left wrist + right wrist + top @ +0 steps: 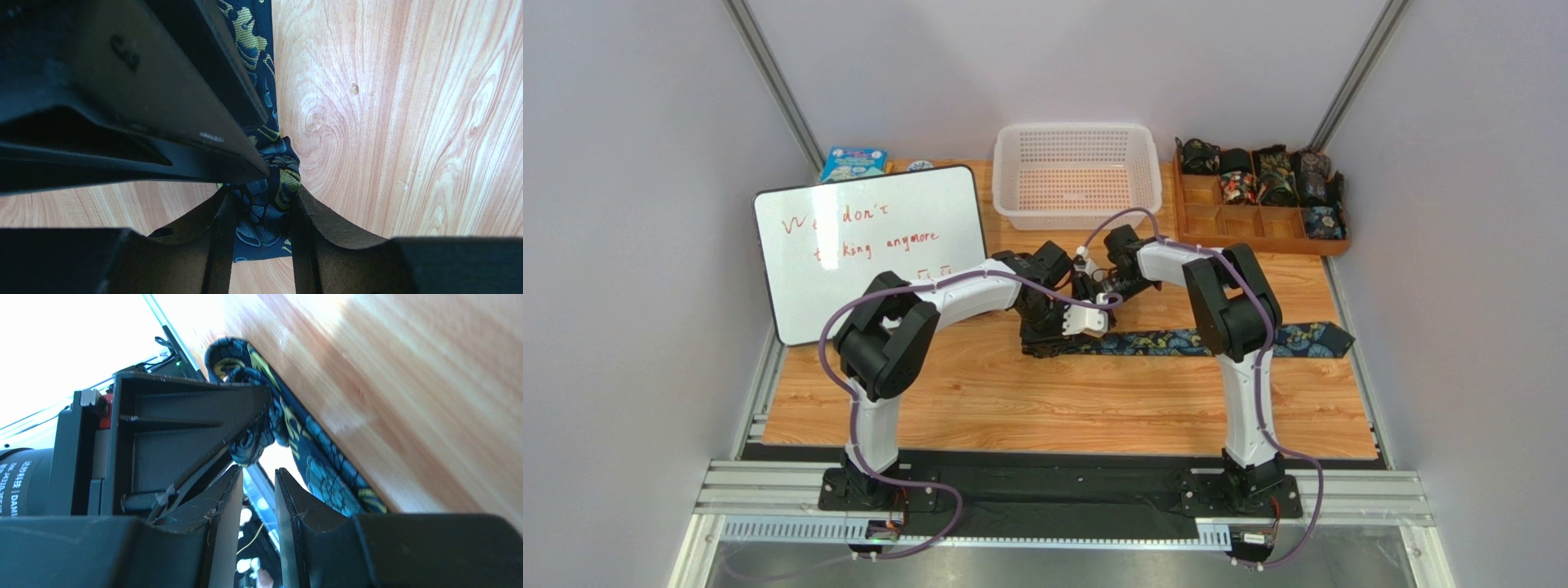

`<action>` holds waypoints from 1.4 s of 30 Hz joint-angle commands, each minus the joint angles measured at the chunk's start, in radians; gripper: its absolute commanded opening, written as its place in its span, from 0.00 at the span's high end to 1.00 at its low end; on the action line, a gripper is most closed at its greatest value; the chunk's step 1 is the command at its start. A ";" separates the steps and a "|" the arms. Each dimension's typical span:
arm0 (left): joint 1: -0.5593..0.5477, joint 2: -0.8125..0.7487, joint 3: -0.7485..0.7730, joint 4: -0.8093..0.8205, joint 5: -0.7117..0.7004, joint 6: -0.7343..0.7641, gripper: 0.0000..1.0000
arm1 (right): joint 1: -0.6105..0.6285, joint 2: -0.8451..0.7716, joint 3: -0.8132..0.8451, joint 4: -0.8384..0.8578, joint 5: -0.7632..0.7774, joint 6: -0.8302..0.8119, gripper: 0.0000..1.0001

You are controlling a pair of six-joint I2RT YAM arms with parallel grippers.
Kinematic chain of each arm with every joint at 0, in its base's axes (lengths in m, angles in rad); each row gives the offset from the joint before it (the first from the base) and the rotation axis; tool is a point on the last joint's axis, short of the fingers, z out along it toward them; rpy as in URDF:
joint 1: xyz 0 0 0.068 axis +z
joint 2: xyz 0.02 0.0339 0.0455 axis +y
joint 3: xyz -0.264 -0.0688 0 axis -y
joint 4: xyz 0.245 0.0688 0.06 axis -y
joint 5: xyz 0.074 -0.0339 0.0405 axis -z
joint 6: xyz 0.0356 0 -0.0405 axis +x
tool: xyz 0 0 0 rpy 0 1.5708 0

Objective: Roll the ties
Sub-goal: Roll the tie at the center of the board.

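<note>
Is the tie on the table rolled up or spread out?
Partly rolled: the left gripper holds a small roll; the rest of the tie lies flat.

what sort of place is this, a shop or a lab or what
Most likely a robot lab test cell: two arms bolted to a metal rail at a wooden table, plain partition walls close around, and props laid out, a whiteboard, a basket and a tray of rolled ties.

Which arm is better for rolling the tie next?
Probably the left. The left gripper has its jaws shut on the rolled end of the navy patterned fabric tie; the right gripper has jaws apart, holding nothing.
</note>
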 commanded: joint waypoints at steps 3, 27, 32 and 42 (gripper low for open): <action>-0.006 0.022 0.019 -0.037 -0.001 -0.007 0.59 | -0.022 -0.097 -0.021 0.079 0.019 -0.045 0.69; -0.018 -0.013 -0.024 -0.042 -0.006 0.004 0.60 | -0.328 -0.243 -0.198 -0.185 0.508 -0.268 0.74; -0.031 -0.025 -0.037 -0.040 -0.003 -0.001 0.60 | -0.326 -0.223 -0.222 -0.219 0.582 -0.294 0.74; -0.063 -0.060 -0.082 -0.028 0.016 -0.051 0.60 | -0.354 -0.251 -0.272 -0.219 0.603 -0.302 0.75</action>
